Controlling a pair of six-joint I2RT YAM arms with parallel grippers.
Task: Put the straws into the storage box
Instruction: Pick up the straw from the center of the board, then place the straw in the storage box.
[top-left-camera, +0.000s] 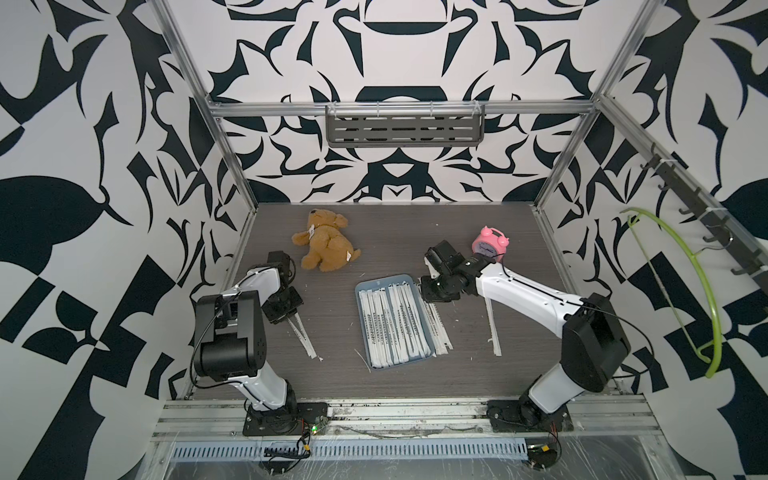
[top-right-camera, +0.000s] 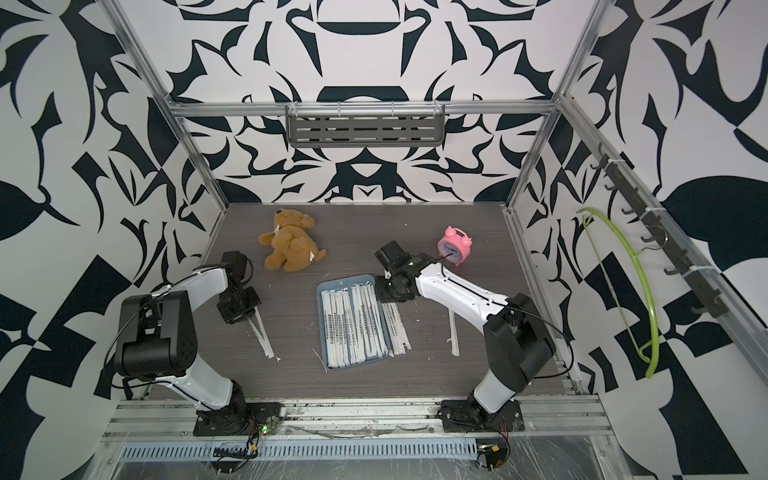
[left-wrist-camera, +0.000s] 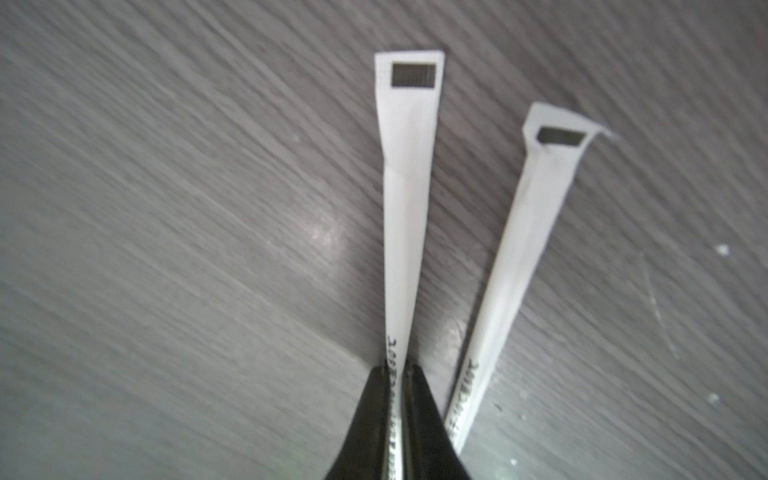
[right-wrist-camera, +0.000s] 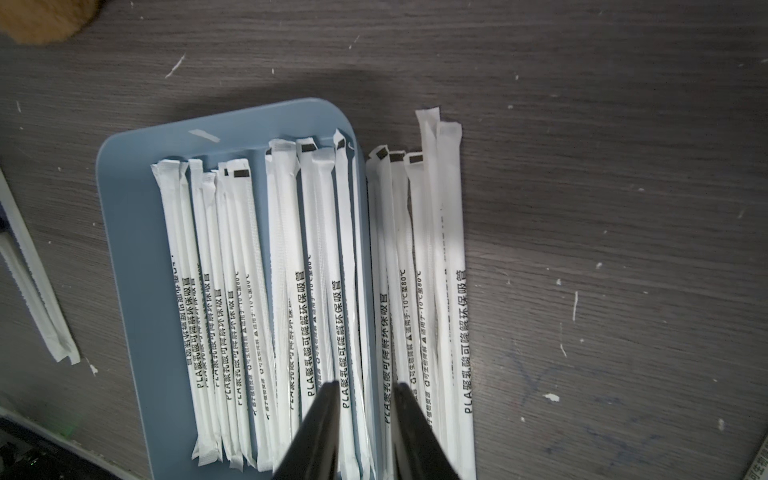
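Left gripper (left-wrist-camera: 401, 372) pinched on one flat, paper-wrapped straw (left-wrist-camera: 405, 216).
Second straw (left-wrist-camera: 528, 257) just beside it on grainy table (left-wrist-camera: 166, 208); right gripper (right-wrist-camera: 365, 388) parted over smooth blue tray (right-wrist-camera: 129, 257) rim.

Two high top views over the whole table (top-left-camera: 395, 249); both wrist cameras close above it.

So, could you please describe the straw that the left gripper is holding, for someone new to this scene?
On the dark table, find the blue-grey storage box; to the robot's left of it lie two wrapped straws side by side. The straw you want is pinched in the shut left gripper, while its neighbour lies free.
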